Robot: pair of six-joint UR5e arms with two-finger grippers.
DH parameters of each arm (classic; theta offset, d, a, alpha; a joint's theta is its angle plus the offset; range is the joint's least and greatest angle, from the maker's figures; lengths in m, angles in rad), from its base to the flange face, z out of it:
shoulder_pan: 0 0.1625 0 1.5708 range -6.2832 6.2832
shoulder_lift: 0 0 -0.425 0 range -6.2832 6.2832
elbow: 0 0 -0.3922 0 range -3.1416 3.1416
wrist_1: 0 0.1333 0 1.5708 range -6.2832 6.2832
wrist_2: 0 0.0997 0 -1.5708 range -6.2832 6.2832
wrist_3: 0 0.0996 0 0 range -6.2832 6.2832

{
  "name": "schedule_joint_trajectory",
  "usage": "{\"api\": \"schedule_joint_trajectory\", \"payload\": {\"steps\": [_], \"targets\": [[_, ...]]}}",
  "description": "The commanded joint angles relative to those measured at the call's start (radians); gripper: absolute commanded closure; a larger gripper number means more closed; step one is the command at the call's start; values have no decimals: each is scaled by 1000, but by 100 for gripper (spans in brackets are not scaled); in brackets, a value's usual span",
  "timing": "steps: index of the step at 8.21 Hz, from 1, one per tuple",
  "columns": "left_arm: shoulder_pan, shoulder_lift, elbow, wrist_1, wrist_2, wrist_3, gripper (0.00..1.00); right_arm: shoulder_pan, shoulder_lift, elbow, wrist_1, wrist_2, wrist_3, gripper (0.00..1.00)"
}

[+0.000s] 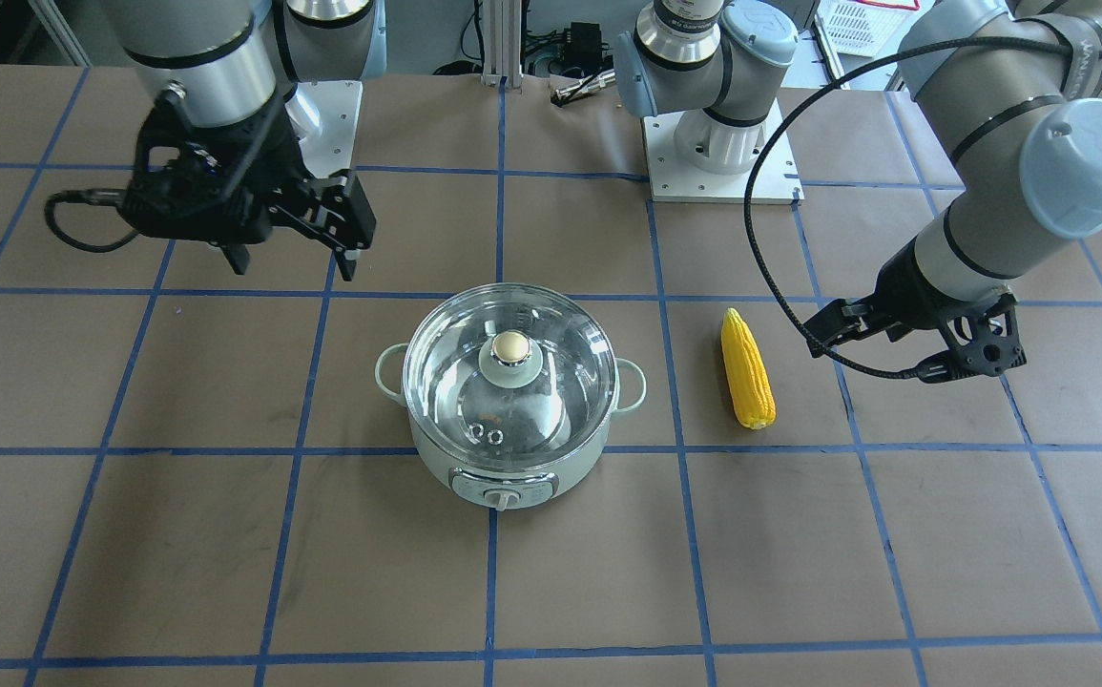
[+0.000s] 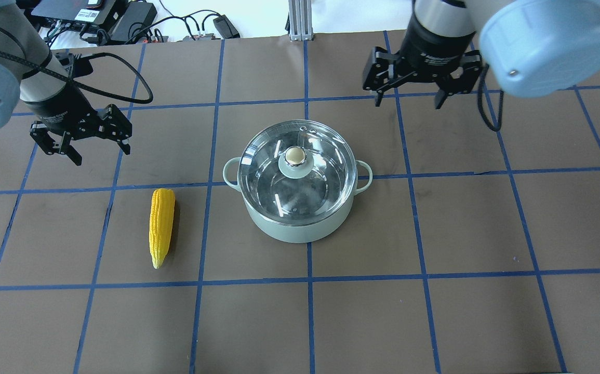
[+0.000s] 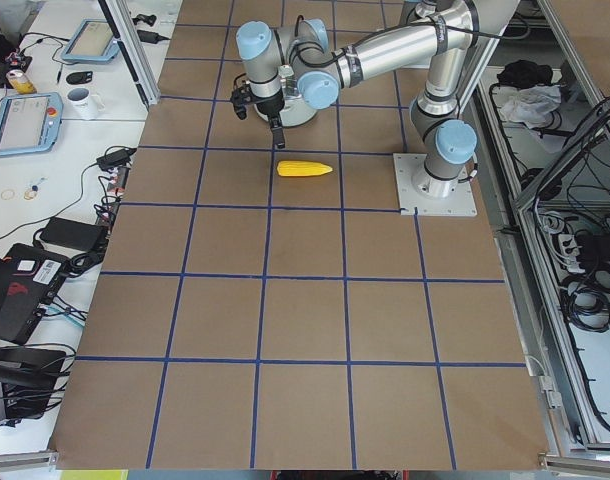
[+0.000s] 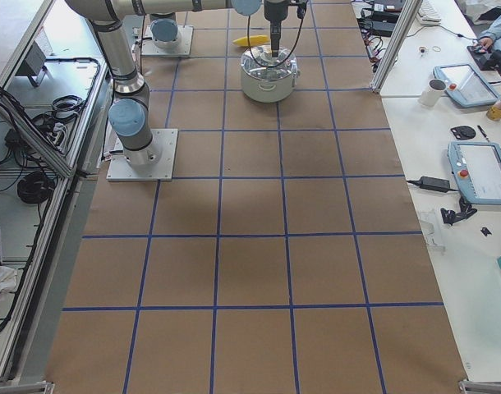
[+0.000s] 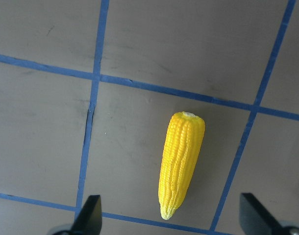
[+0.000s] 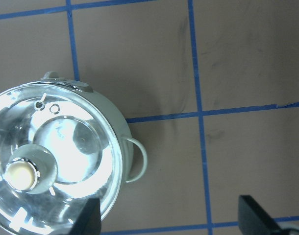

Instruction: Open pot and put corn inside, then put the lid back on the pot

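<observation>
**Operator:** So, reading left to right, what have you got for me?

**Spotter:** Your left gripper hangs empty over the brown paper-covered table, jaws spread wide, just beyond the blunt end of the bright yellow tapered corn cob. The cob lies flat on the table, its tip towards the robot, well apart from the pot. At the centre is the round mint-green electric cooking pot, with the clear glass dome lid seated on its rim. Your right gripper hovers past the pot's far right side, jaws also apart and holding nothing.

**Operator:** Where could it go wrong?

**Spotter:** I'd watch the lid first. Its beige knob is small and rounded, so if you close off-centre it may slip out, and the glass could drop onto the rim or drag the pot sideways. The cob is round too, so a pinch away from its middle could roll it or squeeze it out of the jaws. Finally, both your arms need the space above the pot. Bring the corn in before the lid is well aside and you risk a collision.
</observation>
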Motion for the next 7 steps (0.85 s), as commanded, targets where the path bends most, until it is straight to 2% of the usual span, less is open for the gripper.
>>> {"api": "schedule_joint_trajectory", "payload": {"steps": [1, 3, 6, 7], "targets": [[3, -93, -55, 8, 0, 5, 0, 141, 139, -15, -166, -6, 244, 0], [4, -122, -59, 12, 0, 5, 0, 199, 211, -15, -260, -8, 325, 0], [3, -184, -59, 20, -3, 10, 0, 281, 285, -13, -316, -9, 445, 5], [3, -201, -59, 40, -3, 10, 0, 289, 288, -12, -316, -9, 453, 12]]}}
